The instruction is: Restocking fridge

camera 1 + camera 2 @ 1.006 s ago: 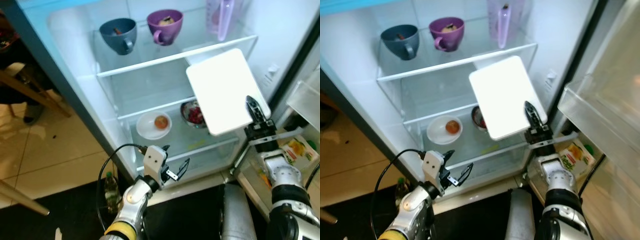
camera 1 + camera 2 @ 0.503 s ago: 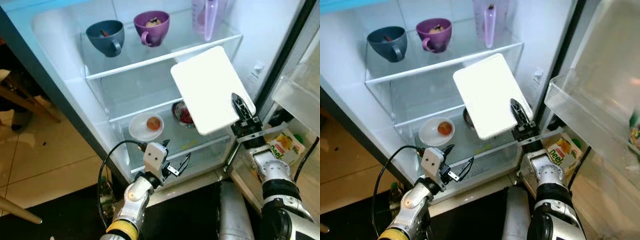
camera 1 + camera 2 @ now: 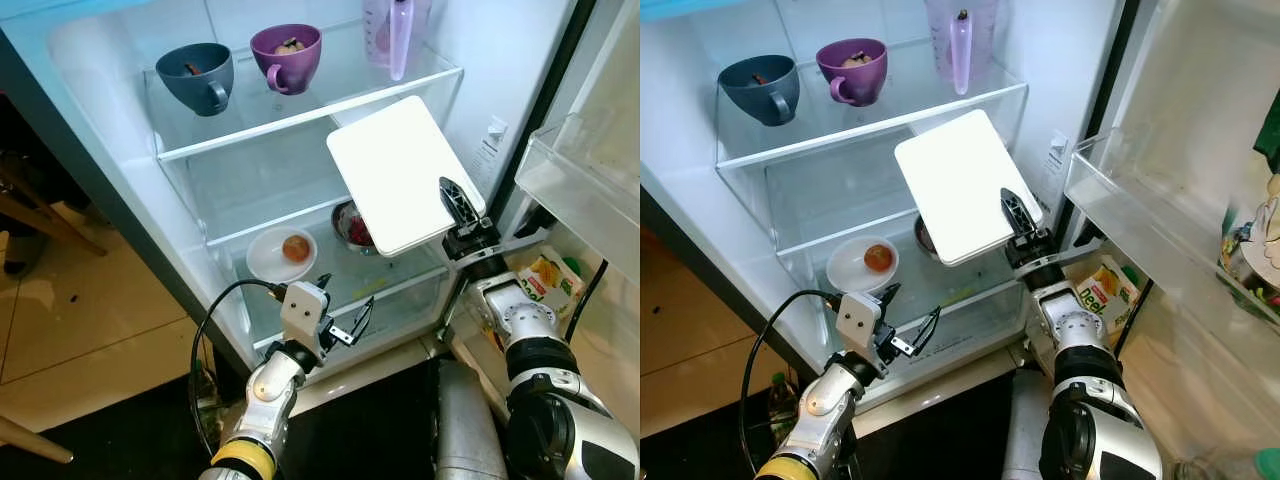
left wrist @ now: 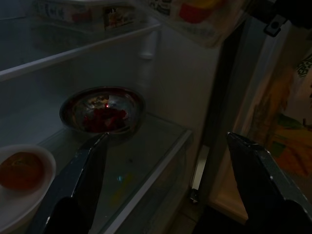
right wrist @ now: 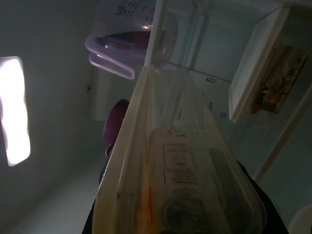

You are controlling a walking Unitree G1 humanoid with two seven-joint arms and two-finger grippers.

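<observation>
Here the right gripper (image 3: 458,205) clamps the near corner of a white-lidded container (image 3: 400,172), tilted and aimed at the middle shelf's right end, above the steel bowl (image 3: 352,226). Beyond, that shelf already holds another white-lidded container; its glass front edge (image 3: 270,220) seems the likeliest snag. The left gripper (image 3: 345,325) waits with fingers spread at the lowest shelf's front edge, near the plate of fruit (image 3: 281,253).

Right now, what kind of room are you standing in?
Probably a home kitchen: an open fridge with a blue mug and purple mug on its glass shelf, a juice carton in the door, and tiled floor alongside.
</observation>
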